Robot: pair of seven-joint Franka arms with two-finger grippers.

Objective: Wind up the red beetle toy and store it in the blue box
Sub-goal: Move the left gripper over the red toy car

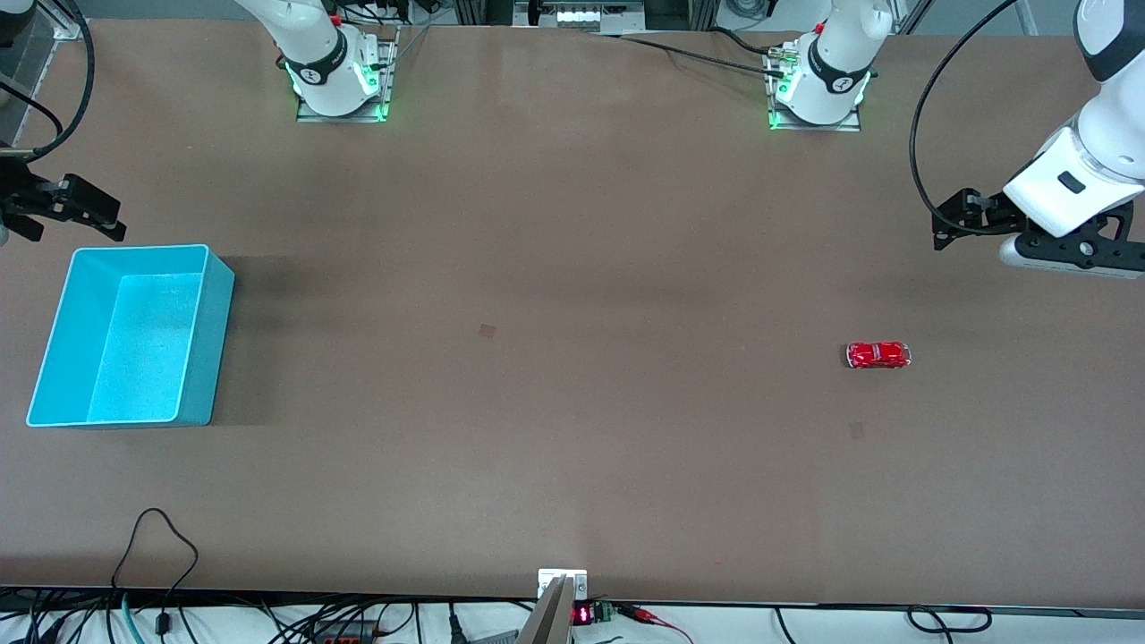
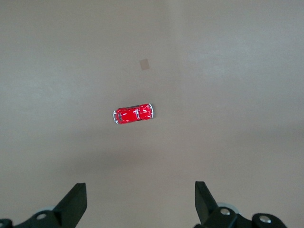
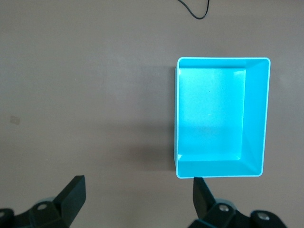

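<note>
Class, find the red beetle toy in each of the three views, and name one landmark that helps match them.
Front view: red beetle toy on the bare table, toward the left arm's end.
Left wrist view: mid-picture, ahead of the open left gripper.
Right wrist view: not in it.
Shared landmark: small pale square patch beside the toy.

No text, label or number can be read on anything shown.

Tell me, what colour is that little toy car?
Glossy red beetle toy with silvery bumpers, clearest in the left wrist view.
</note>
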